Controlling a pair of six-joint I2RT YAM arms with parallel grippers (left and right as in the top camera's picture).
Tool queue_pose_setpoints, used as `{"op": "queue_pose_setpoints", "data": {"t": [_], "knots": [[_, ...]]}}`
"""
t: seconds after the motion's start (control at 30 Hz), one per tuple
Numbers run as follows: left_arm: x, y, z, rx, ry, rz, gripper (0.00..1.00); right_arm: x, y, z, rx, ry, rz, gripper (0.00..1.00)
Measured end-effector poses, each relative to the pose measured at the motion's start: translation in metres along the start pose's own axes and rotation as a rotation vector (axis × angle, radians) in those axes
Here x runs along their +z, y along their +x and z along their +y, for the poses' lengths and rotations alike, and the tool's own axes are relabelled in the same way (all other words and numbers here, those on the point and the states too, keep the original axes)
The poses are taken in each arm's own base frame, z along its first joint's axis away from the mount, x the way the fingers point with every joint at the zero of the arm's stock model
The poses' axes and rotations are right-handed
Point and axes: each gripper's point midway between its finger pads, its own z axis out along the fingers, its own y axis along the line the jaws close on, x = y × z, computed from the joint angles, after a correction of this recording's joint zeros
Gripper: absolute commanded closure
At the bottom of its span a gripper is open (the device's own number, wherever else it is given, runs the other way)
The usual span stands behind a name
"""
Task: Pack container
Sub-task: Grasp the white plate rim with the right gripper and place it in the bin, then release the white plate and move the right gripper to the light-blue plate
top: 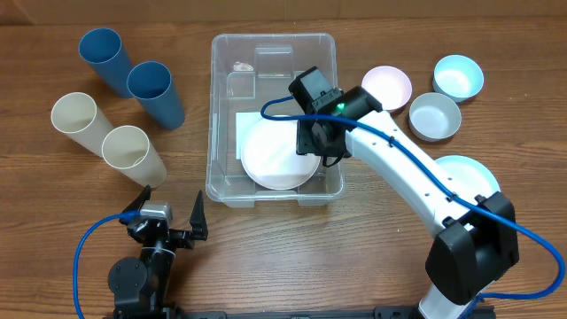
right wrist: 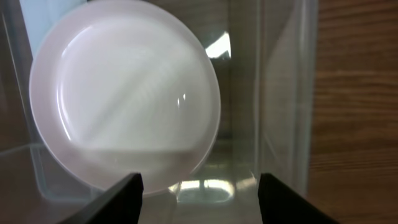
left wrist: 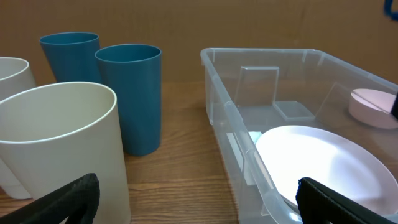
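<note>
The clear plastic container (top: 221, 115) stands in the middle of the table. A white plate (top: 275, 159) lies flat in its near half; it also shows in the right wrist view (right wrist: 124, 99) and the left wrist view (left wrist: 329, 162). My right gripper (top: 321, 142) hangs over the container's right side, just above the plate's edge, open and empty (right wrist: 199, 199). My left gripper (top: 173, 221) rests at the front left, open and empty (left wrist: 199, 202), between a cream cup (left wrist: 62, 149) and the container's wall (left wrist: 236, 124).
Two blue cups (top: 155, 93) and two cream cups (top: 133, 152) stand on the left. Right of the container are a pink bowl (top: 387, 87), a grey bowl (top: 435, 117), a light blue bowl (top: 458, 77) and a light blue plate (top: 469, 173).
</note>
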Motion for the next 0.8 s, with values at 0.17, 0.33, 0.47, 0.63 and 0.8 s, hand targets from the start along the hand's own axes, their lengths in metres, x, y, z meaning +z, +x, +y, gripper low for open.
{"op": "queue_pose_setpoints", "data": {"t": [0.17, 0.33, 0.47, 0.63, 0.8], "knots": [[0.0, 0.0, 0.0, 0.0, 0.0, 0.0, 0.0, -0.053, -0.003, -0.001, -0.014, -0.003, 0.001, 0.36], [0.0, 0.0, 0.0, 0.0, 0.0, 0.0, 0.0, -0.109, 0.012, -0.034, 0.036, 0.019, -0.011, 0.35], [0.0, 0.0, 0.0, 0.0, 0.0, 0.0, 0.0, -0.156, 0.027, -0.094, 0.177, 0.08, -0.062, 0.32], [0.0, 0.0, 0.0, 0.0, 0.0, 0.0, 0.0, -0.208, 0.033, -0.156, 0.416, 0.056, -0.236, 0.31], [0.0, 0.0, 0.0, 0.0, 0.0, 0.0, 0.0, -0.21, 0.068, -0.24, 0.756, 0.179, -0.292, 0.29]]}}
